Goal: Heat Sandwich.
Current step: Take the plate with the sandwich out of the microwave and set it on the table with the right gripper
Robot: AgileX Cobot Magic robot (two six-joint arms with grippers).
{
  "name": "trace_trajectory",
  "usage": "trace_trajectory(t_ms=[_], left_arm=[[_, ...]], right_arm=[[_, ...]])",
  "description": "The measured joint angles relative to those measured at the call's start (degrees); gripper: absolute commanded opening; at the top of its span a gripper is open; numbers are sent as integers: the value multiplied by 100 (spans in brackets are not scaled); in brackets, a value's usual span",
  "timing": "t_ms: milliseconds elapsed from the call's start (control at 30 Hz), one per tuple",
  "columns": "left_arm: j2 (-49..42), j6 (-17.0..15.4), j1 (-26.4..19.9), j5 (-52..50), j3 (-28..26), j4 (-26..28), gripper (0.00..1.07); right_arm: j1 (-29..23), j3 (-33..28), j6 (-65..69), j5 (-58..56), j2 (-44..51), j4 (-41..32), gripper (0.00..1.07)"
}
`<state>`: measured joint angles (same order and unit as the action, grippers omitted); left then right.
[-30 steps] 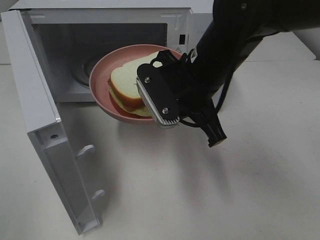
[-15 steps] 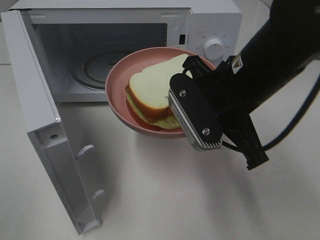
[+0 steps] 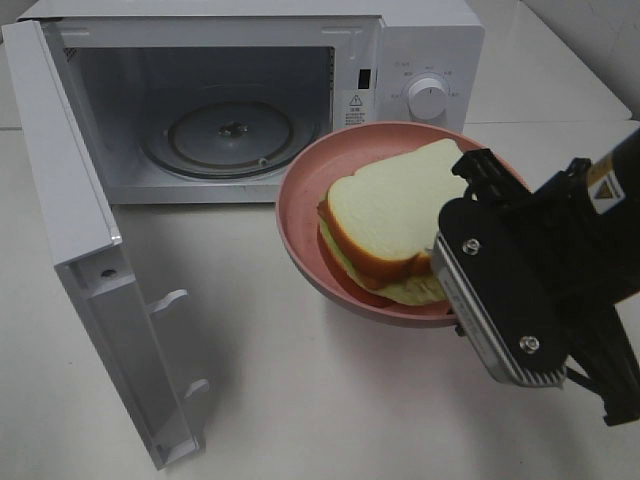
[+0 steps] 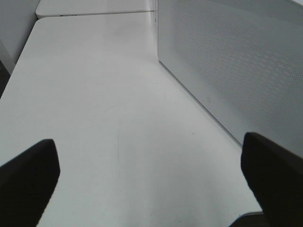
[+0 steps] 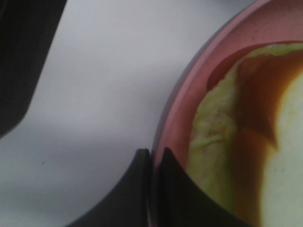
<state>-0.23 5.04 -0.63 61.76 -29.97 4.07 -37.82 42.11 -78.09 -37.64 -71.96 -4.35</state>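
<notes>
Little can be read here. On the microwave point(image 3: 300, 90), a small warning sticker point(image 3: 355, 105) with a triangle hazard sign sits on the frame just right of the cavity, its lines of print too small to make out. Around the control dial point(image 3: 429, 98) run faint printed markings, also illegible. A yellow and black label point(image 3: 603, 180) shows on the right arm point(image 3: 580, 250), its characters too small to tell.

The sandwich point(image 3: 392, 222) (white bread, tan crust, green filling) lies flat on a pink plate point(image 3: 305, 232).
</notes>
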Motion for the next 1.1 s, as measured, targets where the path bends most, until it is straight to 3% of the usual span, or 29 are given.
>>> trace_trajectory(t_ms=[433, 833, 1100], left_arm=[[0, 0, 0, 0, 6, 0, 100], [0, 0, 0, 0, 11, 0, 100], [0, 0, 0, 0, 11, 0, 100]], right_arm=[[0, -619, 1902, -109, 773, 968, 0], [0, -647, 5730, -235, 773, 2315, 0], [0, -647, 7236, -464, 773, 2613, 0]])
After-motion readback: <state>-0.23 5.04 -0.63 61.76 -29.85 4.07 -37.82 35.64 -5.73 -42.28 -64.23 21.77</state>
